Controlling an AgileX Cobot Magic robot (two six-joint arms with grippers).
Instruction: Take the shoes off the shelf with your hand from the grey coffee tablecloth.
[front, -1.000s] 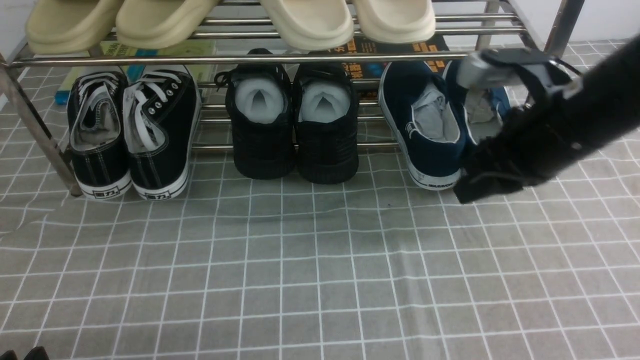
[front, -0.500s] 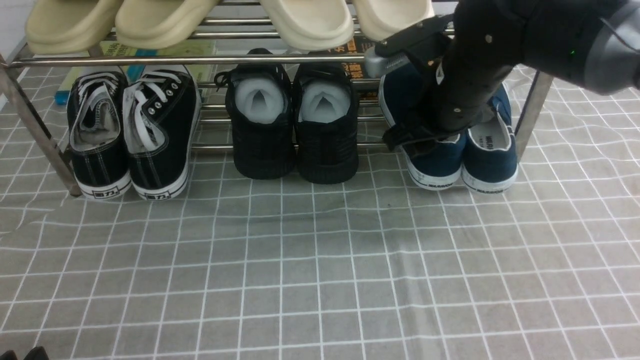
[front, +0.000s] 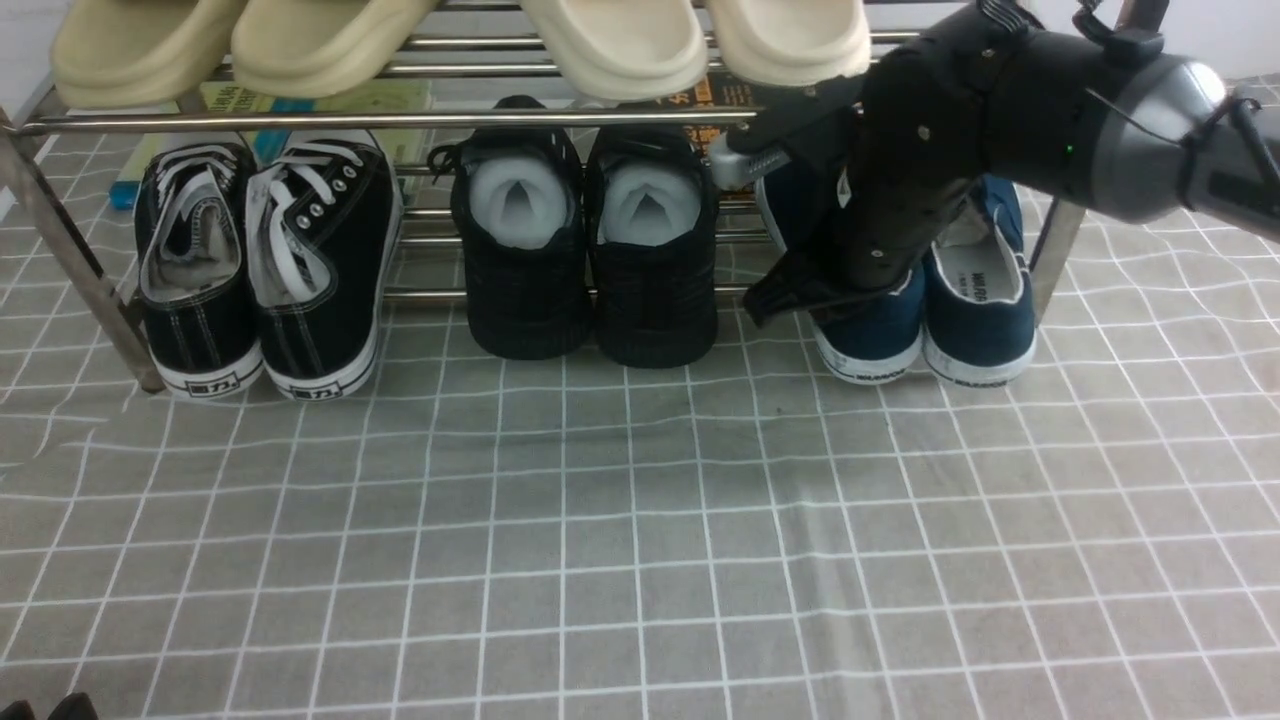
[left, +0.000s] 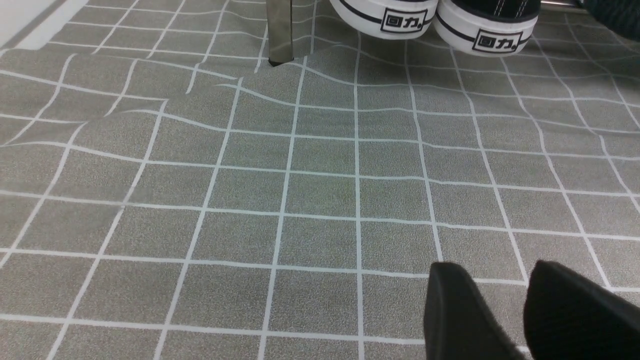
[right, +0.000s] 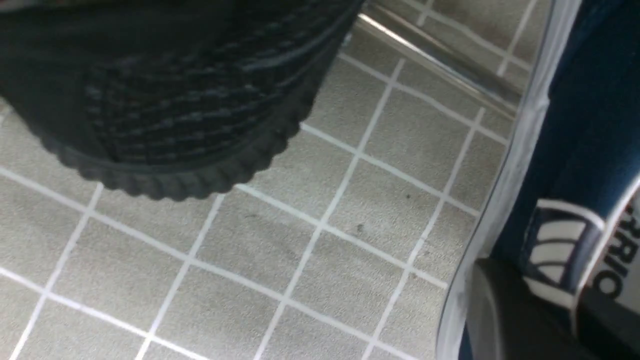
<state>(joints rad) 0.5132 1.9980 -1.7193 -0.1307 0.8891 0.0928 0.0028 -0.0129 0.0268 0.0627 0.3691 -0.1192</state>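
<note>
Right hand (right: 545, 290) | pinching navy shoe (right: 565, 165) by its side | shoe partly hidden behind right arm (front: 920, 150)

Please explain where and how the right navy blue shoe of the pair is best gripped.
I would grip the right navy shoe by its heel wall, coming from the near side above. The heel faces the robot, and the open collar probably lets one finger go inside and one outside. The right arm covers much of the left shoe.

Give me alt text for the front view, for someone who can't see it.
The robot's right gripper reaches over a navy slip-on pair on a steel shoe rack; black lace-ups and all-black shoes sit alongside, grey gridded cloth in front.
</note>
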